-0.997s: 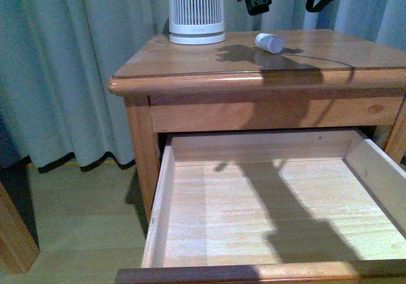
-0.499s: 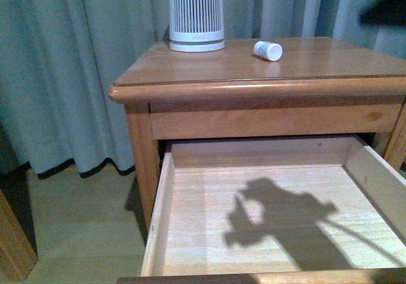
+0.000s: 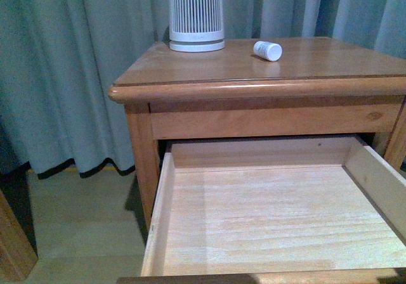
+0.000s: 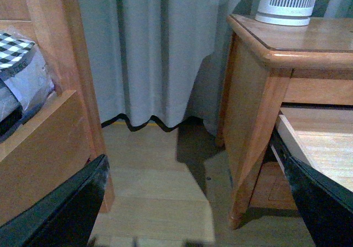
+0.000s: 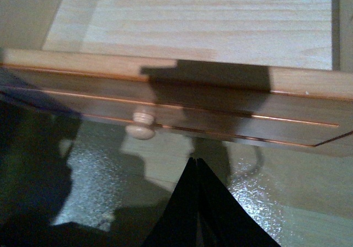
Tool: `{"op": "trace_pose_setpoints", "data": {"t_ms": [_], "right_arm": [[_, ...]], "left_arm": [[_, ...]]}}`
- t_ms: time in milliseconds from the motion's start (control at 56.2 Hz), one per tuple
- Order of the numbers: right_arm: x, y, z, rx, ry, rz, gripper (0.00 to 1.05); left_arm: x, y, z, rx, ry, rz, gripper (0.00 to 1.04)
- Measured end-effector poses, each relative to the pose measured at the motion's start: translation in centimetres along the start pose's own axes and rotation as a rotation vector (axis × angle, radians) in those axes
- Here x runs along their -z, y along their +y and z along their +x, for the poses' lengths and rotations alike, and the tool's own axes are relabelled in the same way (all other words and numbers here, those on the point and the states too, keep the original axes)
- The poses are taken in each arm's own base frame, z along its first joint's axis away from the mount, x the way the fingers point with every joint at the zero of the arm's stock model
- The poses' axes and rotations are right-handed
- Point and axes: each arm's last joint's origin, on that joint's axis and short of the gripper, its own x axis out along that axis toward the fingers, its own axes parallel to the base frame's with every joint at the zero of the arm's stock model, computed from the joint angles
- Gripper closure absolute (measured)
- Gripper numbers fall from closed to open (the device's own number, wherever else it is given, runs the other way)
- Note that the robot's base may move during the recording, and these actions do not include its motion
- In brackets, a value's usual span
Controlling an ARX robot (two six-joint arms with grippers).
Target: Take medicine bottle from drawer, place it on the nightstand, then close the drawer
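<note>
The small white medicine bottle (image 3: pixel 268 50) lies on its side on the top of the nightstand (image 3: pixel 317 59), toward the back. Below it the drawer (image 3: pixel 266 214) is pulled far out, its pale wood interior bare. No arm shows in the front view. In the right wrist view my right gripper (image 5: pixel 194 161) is shut with nothing in it, in front of the drawer's front panel (image 5: pixel 220 112) and to one side of its round pale knob (image 5: pixel 140 124). My left gripper (image 4: pixel 198 203) hangs open over the floor beside the nightstand's side (image 4: pixel 248 103), holding nothing.
A tall white ribbed cylinder (image 3: pixel 196 14) stands at the back of the nightstand top. Grey curtains (image 3: pixel 76 68) hang behind. In the left wrist view a wooden bed frame (image 4: pixel 49 125) with bedding stands across the floor gap.
The right arm has left the front view; a second ago it hung above the bottle, then only its shadow lay in the drawer, now gone. The bottle stays put.
</note>
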Motion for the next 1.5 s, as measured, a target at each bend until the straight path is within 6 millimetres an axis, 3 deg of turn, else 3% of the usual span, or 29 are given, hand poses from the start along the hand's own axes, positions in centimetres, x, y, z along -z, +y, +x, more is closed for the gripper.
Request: {"op": "trace_pose_setpoints", "data": {"t_ms": [303, 570, 890, 1050, 1211, 1496], "right_arm": [[0.5, -2.2, 7.5, 0.102, -0.037, -0.104, 1.01], [-3.9, -4.1, 14.7, 0.153, -0.071, -0.219, 1.01], [-8.8, -5.2, 20.5, 0.133, -0.144, -0.366, 1.01], [-10.5, -5.8, 22.6, 0.117, -0.182, -0.419, 1.01], [-10.3, -6.7, 24.0, 0.084, -0.159, -0.451, 1.01], [-10.3, -7.8, 24.2, 0.042, -0.152, -0.426, 1.01]], "left_arm": [[0.0, 0.0, 0.0, 0.000, 0.000, 0.000, 0.06], [0.0, 0.0, 0.0, 0.000, 0.000, 0.000, 0.06], [0.0, 0.0, 0.0, 0.000, 0.000, 0.000, 0.06], [0.0, 0.0, 0.0, 0.000, 0.000, 0.000, 0.06], [0.0, 0.0, 0.0, 0.000, 0.000, 0.000, 0.06], [0.0, 0.0, 0.0, 0.000, 0.000, 0.000, 0.06]]}}
